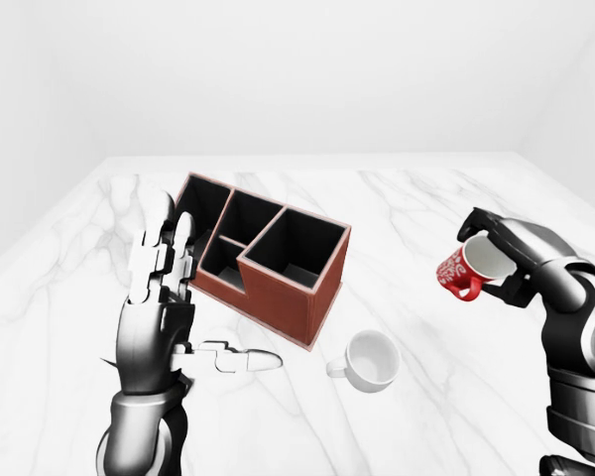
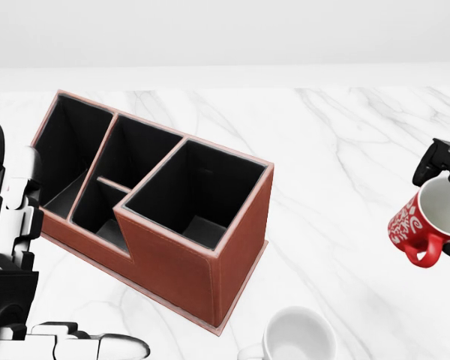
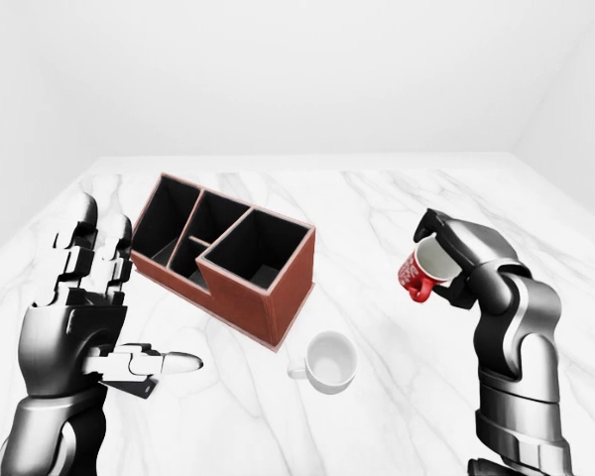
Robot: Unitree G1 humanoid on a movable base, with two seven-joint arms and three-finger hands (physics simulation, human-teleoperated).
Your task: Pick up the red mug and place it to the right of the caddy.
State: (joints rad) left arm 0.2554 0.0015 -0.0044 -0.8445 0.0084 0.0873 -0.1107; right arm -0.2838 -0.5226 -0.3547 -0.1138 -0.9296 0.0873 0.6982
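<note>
One white marble bench point(image 1: 407, 208) fills most of every view, running up to a plain pale wall. On it, left of centre in the head view, sits the caddy point(image 2: 157, 206), a brown box with black insides split into several open compartments, set at a slant to the bench edges. The robot's left arm rises at the left of the left-eye view with the left hand point(image 1: 164, 297) held upright just beside the caddy's left end; its fingers point(image 1: 159, 233) are stretched straight and spread, the thumb pointing out to the right, and they have hold of nothing. At the right, the right hand point(image 3: 456, 253) is raised clear of the bench, its dark fingers point(image 3: 431, 223) wrapped round the red mug point(image 2: 424, 221). The mug hangs in the air, tilted, its white inside facing up and to the right in the head view and its handle pointing down; it is well to the right of the caddy. A white mug point(image 1: 369, 360) stands on the bench near the caddy's lower right corner, mouth up.
</note>
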